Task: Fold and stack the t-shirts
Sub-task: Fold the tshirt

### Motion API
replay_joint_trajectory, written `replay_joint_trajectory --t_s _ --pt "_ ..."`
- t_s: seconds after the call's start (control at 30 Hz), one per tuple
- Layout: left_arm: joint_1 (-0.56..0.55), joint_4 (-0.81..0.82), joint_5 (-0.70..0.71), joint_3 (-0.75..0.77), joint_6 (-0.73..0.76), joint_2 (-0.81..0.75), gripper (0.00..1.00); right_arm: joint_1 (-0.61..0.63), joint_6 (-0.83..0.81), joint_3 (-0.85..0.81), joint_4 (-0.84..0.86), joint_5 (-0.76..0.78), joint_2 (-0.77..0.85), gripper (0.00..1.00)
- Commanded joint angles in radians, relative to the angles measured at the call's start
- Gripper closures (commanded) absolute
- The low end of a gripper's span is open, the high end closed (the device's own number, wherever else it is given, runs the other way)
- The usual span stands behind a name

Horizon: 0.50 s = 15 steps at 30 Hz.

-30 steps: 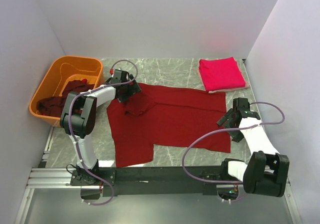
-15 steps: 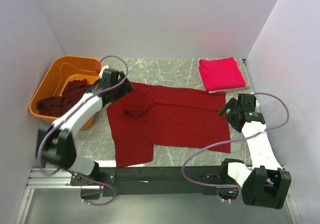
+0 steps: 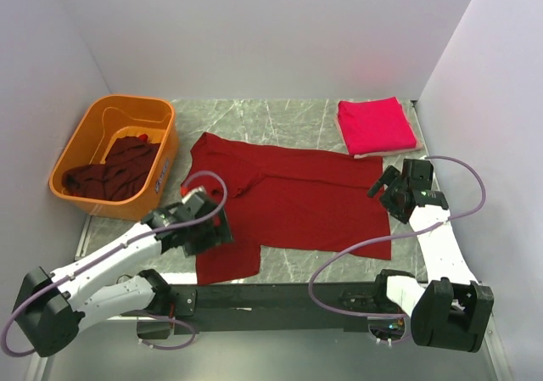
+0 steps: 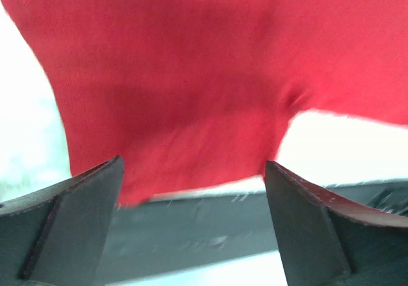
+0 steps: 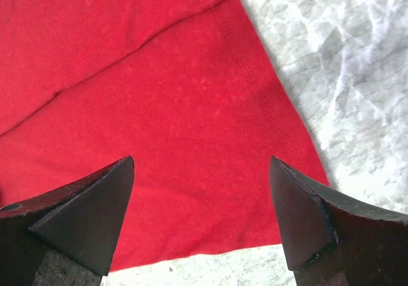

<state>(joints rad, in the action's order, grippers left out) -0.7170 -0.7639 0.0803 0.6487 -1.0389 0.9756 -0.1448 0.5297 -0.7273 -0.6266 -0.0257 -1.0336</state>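
Looking from above, my left gripper [image 3: 219,228] hangs over the near sleeve of the spread maroon t-shirt [image 3: 297,198]; my right gripper [image 3: 390,188] sits at its hem. Left wrist: my fingers [image 4: 70,216] gape wide, holding nothing, cloth between them. Right wrist: likewise wide, empty, hem corner between.

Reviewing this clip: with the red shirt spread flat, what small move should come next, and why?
Probably lower both open grippers and pinch the cloth. The left gripper hovers over the near sleeve of the spread t-shirt, the right gripper over its hem corner; neither holds anything, and the shirt lies with only its far side folded in, so the next fold needs a grasp first.
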Motion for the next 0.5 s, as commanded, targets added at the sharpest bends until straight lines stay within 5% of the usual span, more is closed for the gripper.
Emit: replay_joint_trajectory --t_s 0.0,0.27,0.47 --pt "-0.061 -0.075 -0.102 -0.064 -0.101 -0.02 0.08 -0.002 -0.02 -0.015 0.034 -0.043 -0.011 0.08" --pt "-0.133 -0.137 -0.134 -0.141 -0.214 -0.06 0.3 -0.002 -0.016 -0.006 0.016 0.007 -0.016 0.08" --pt "-0.133 -0.1 -0.109 -0.153 -0.208 0.047 0.47 -0.002 -0.011 0.002 0.008 0.017 -0.011 0.08"
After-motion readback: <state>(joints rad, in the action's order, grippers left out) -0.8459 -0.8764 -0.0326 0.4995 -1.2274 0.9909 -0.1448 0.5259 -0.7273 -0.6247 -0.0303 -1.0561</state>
